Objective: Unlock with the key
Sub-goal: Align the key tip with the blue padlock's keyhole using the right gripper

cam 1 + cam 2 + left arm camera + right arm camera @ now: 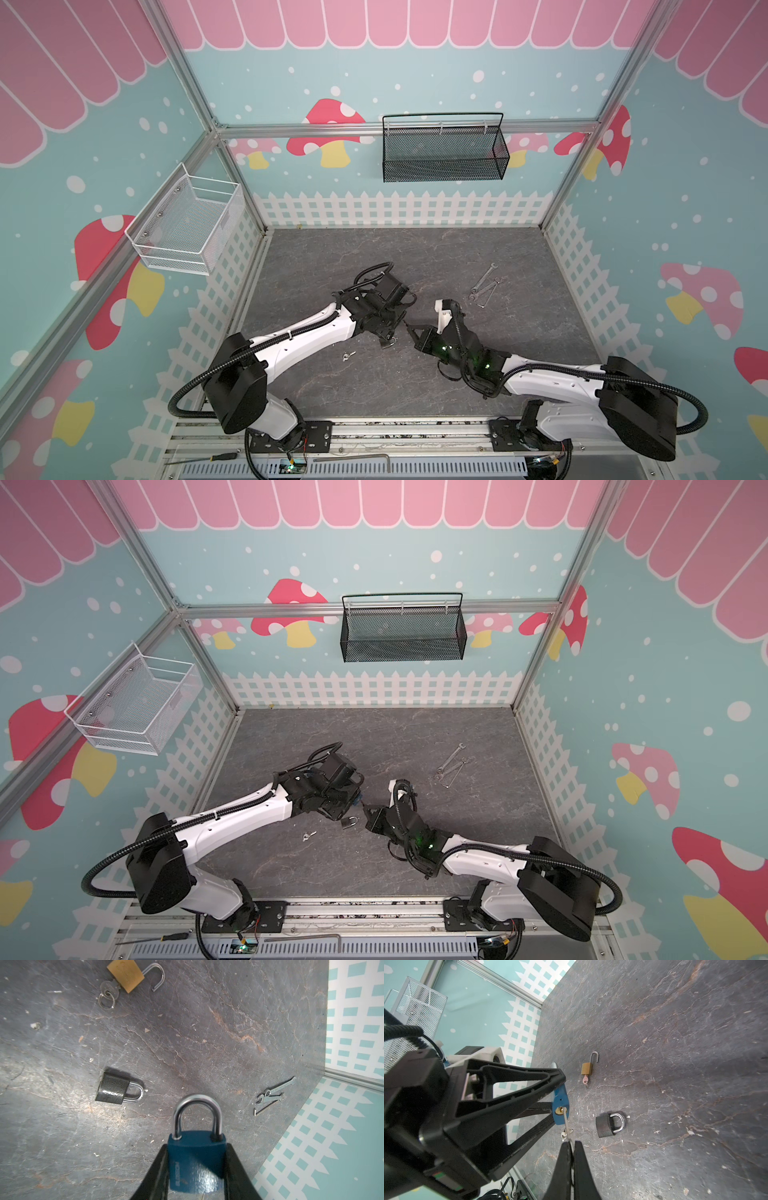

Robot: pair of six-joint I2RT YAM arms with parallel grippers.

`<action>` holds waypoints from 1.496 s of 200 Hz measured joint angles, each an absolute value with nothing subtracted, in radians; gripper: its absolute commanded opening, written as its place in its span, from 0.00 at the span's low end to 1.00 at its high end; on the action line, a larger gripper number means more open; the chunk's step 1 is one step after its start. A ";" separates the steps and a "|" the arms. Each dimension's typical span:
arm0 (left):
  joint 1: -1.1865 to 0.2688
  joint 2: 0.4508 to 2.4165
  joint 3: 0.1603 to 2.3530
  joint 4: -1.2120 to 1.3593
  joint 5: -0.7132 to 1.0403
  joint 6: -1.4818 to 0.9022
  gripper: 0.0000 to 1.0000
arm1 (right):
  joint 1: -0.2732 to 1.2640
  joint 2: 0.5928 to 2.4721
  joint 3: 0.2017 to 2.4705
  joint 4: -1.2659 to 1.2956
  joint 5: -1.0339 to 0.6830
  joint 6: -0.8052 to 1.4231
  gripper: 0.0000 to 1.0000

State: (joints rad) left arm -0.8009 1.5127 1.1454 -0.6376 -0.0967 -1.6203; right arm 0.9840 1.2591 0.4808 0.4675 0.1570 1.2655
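Two grippers meet; left gripper (197, 1146) is part-open, clamped across the blue padlock (195, 1167) body, shackle closed; right gripper (572, 1144) is pinched tight on the key (566, 1124), tip at the keyhole (560, 1110), depth unclear; best to align the blade, push straight, then twist while the left braces.

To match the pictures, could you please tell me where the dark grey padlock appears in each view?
In a top view: dark grey padlock, lower middle.
In a top view: lower middle, slightly left.
Left wrist: left of centre.
Right wrist: right of centre, lower half.
Landmark: the wrenches, in both top views and the left wrist, not the right.
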 measured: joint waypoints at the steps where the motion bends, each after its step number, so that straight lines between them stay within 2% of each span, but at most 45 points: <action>1: -0.801 1.512 1.145 -0.638 -0.097 -1.620 0.00 | 0.984 1.259 0.481 0.467 0.157 1.266 0.00; 299: -0.820 1.494 1.145 -0.628 -0.174 -1.621 0.00 | 0.984 1.287 0.526 0.463 0.168 1.237 0.00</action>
